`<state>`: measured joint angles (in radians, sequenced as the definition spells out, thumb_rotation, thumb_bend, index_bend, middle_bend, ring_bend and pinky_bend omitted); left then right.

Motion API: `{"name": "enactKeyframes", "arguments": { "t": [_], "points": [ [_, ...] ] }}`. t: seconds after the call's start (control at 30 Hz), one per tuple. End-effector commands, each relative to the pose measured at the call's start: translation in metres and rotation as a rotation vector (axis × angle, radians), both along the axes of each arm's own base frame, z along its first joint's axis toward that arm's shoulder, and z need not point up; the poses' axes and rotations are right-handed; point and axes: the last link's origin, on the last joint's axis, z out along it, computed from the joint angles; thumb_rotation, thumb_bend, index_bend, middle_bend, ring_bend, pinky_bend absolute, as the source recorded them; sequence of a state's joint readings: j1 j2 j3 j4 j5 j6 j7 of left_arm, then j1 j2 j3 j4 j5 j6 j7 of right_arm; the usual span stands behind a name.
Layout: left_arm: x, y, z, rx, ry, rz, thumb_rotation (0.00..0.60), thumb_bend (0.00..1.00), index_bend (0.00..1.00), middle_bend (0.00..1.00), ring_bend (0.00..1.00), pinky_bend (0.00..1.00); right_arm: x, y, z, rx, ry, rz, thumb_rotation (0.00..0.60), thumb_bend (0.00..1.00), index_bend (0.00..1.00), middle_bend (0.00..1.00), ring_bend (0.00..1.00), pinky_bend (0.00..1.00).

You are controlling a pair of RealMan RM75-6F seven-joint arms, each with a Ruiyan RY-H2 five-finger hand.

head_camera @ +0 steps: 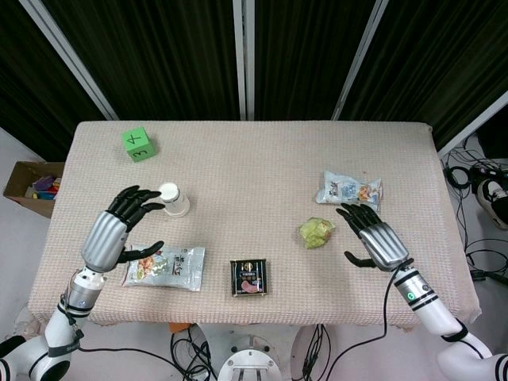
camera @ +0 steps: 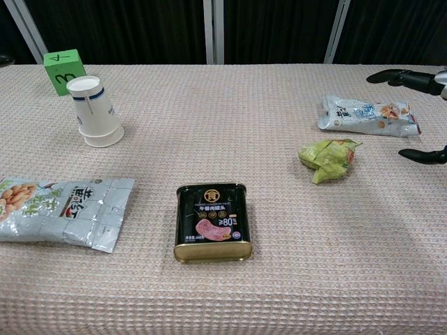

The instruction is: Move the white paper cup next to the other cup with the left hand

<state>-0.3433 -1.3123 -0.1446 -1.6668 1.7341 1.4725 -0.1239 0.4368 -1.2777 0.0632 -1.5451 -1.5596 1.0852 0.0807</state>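
A white paper cup (head_camera: 174,199) with a blue band stands upside down on the table's left part, also seen in the chest view (camera: 96,112). I see no second separate cup in either view. My left hand (head_camera: 119,225) hovers just left of the cup with its fingers spread. The fingertips (head_camera: 154,200) are well above the table, and the hand holds nothing. Only a dark fingertip of it shows at the chest view's left edge. My right hand (head_camera: 373,236) is open over the right part of the table. Only its dark fingers (camera: 408,79) show at the chest view's right edge.
A green numbered cube (head_camera: 137,144) sits at the back left. A snack bag (head_camera: 165,267) lies under my left hand's thumb side. A dark tin (head_camera: 248,278) lies front centre, with a crumpled green wrapper (head_camera: 316,232) and a snack packet (head_camera: 350,190) by my right hand.
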Motion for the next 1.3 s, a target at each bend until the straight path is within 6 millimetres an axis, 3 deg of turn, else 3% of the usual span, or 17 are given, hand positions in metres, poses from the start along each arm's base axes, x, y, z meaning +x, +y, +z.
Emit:
{"name": "enactKeyframes", "arguments": {
  "t": [0.03, 0.33, 0.6, 0.73, 0.97, 1.3],
  "points": [
    [-0.002, 0.003, -0.002, -0.012, 0.011, 0.008, 0.6, 0.18, 0.27, 0.19, 0.16, 0.13, 0.001, -0.003, -0.005, 0.006, 0.01, -0.008, 0.6, 0.26, 0.0, 0.03, 0.0, 0.0],
    [-0.012, 0.019, -0.002, -0.062, 0.033, 0.085, 0.6, 0.18, 0.27, 0.19, 0.16, 0.13, -0.019, 0.015, 0.007, -0.038, 0.02, -0.045, 0.6, 0.26, 0.0, 0.03, 0.0, 0.0],
    [-0.011, 0.066, 0.013, -0.167, 0.112, 0.244, 0.6, 0.18, 0.3, 0.19, 0.16, 0.13, -0.03, 0.054, 0.061, -0.224, -0.033, -0.001, 0.6, 0.26, 0.01, 0.05, 0.0, 0.0],
    [-0.005, 0.09, 0.018, -0.219, 0.176, 0.298, 0.6, 0.19, 0.29, 0.19, 0.16, 0.13, -0.034, 0.068, 0.078, -0.279, -0.036, 0.0, 0.6, 0.26, 0.01, 0.05, 0.0, 0.0],
    [0.005, 0.119, 0.008, -0.355, 0.28, 0.386, 0.6, 0.19, 0.24, 0.16, 0.15, 0.13, -0.041, 0.074, 0.083, -0.291, -0.049, -0.016, 0.6, 0.26, 0.01, 0.05, 0.0, 0.0],
    [0.013, 0.138, -0.007, -0.409, 0.314, 0.442, 0.6, 0.18, 0.23, 0.15, 0.15, 0.13, -0.044, 0.071, 0.081, -0.289, -0.063, -0.009, 0.6, 0.26, 0.01, 0.05, 0.0, 0.0]
  ]
}}
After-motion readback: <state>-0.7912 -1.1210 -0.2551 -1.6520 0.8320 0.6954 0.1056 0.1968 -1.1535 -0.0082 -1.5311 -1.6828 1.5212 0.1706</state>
